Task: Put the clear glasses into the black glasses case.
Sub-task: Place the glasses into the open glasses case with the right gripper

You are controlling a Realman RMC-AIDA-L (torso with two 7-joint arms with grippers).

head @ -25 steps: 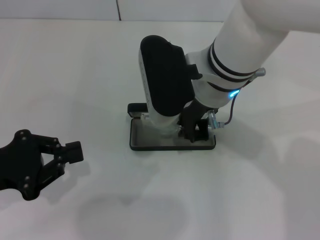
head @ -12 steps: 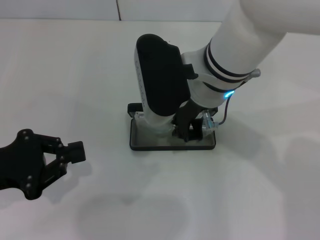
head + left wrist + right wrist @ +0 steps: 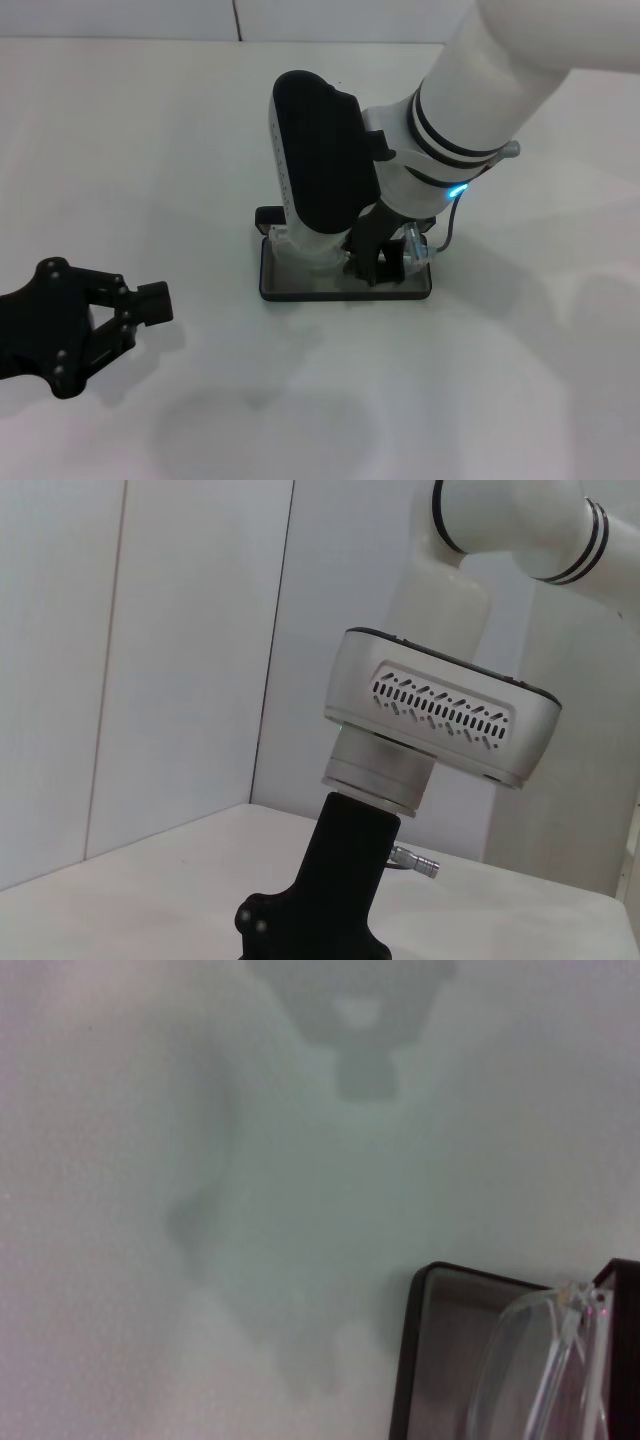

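The black glasses case (image 3: 268, 272) lies open in the middle of the table, its grey lining facing up; the right arm hides most of its lid. My right gripper (image 3: 375, 262) hangs low over the case's right half, shut on the clear glasses (image 3: 413, 246), which show beside its dark fingers. In the right wrist view the clear glasses (image 3: 530, 1360) sit tilted just over the black glasses case (image 3: 440, 1350), their one-piece lens above the lining. My left gripper (image 3: 135, 322) hangs closed and holding nothing at the near left, far from the case.
The white tabletop (image 3: 150, 150) spreads around the case, with a white wall at the back. The left wrist view shows the right arm's wrist housing (image 3: 440, 715) and the dark base of its gripper against the wall.
My right arm has shifted only a touch left over the case, carrying the glasses with it. The left gripper has barely moved.
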